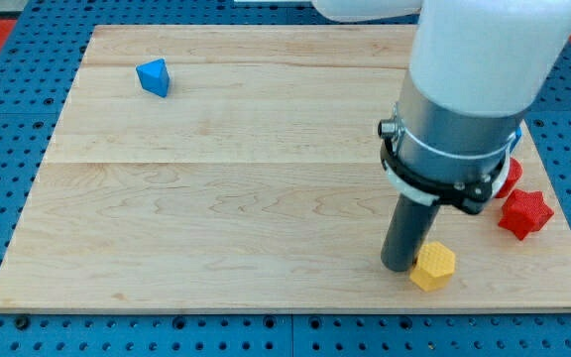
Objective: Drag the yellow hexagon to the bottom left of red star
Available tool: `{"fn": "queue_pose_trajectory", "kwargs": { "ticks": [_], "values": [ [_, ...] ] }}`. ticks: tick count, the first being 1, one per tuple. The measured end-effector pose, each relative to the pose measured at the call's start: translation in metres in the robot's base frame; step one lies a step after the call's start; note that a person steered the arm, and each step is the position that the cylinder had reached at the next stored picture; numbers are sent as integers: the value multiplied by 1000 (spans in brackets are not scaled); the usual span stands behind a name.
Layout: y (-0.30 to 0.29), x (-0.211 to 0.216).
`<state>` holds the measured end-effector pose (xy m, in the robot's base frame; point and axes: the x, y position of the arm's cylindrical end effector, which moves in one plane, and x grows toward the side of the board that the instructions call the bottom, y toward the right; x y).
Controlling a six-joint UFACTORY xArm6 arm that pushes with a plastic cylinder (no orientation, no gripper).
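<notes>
so we've got my tip [398,266] touching the yellow hexagon [432,267] on its left (no gripper, plain rod), red star [523,214] up-right, apart.

open board at view's left, blue block [153,76] alone there

Probably lab: blue pegboard bench [8,119]
</notes>
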<state>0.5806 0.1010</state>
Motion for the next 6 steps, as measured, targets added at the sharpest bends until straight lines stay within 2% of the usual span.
{"fn": "queue_pose_trajectory", "kwargs": {
  "ticks": [1,2,5,6],
  "values": [
    [-3,24],
    [35,-10],
    [92,-11],
    [92,-10]
  ]
}}
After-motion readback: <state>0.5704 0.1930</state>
